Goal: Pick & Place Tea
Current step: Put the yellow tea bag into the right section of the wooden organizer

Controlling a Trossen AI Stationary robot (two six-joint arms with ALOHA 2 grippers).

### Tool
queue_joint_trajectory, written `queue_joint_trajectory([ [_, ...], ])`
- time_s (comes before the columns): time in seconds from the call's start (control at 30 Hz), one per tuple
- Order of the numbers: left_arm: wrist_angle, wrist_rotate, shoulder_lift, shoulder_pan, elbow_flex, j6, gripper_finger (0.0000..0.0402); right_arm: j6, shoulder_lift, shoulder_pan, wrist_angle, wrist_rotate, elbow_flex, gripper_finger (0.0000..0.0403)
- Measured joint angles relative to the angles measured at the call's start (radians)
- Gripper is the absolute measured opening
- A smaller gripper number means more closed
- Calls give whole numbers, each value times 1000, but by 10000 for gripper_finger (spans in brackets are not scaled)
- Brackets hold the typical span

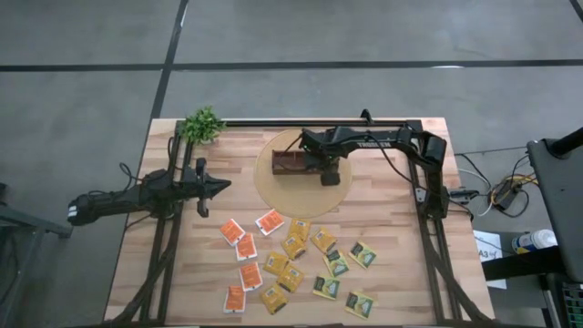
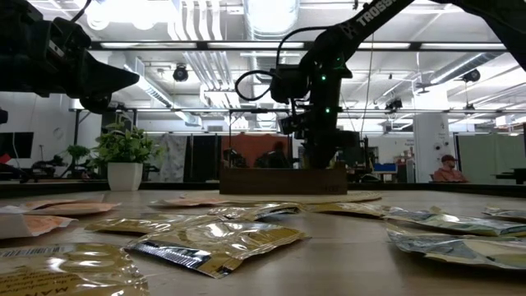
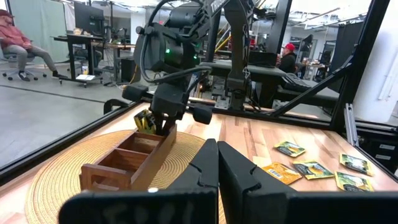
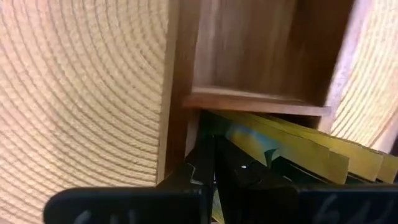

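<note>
I see my right pincer (image 3: pixel 163 124) down at the end compartment of the wooden box (image 1: pixel 293 165), its fingers pressed together on a yellow sachet (image 3: pixel 144 120) that stands partly inside that compartment, with more yellow sachets (image 4: pixel 323 158) leaning beside it in the right wrist view. The box sits on a round woven mat (image 1: pixel 266 187) at the far middle of the surface (image 1: pixel 392 223). My left pincer (image 1: pixel 217 186) hangs above the left side, fingers shut on nothing, pointing toward the box and well apart from it. The rest of the tea (image 1: pixel 291 264) lies scattered flat on the near half of the surface: orange-and-white ones to the left, yellow in the middle, green to the right, some overlapping. A small potted plant (image 1: pixel 202 125) stands at the far left corner, clear of both arms. The right arm's own body reaches across the mat and covers part of the box from above. People sit at desks in the room beyond.
</note>
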Motion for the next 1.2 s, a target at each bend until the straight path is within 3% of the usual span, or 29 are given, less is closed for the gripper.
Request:
queue_joint_trajectory([
  [0.13,0,0,0,0,0,0,0,1,-1,1,43,52,0,8],
  [1.2,0,0,0,0,0,0,0,-5,-96,6,-19,35,0,8],
])
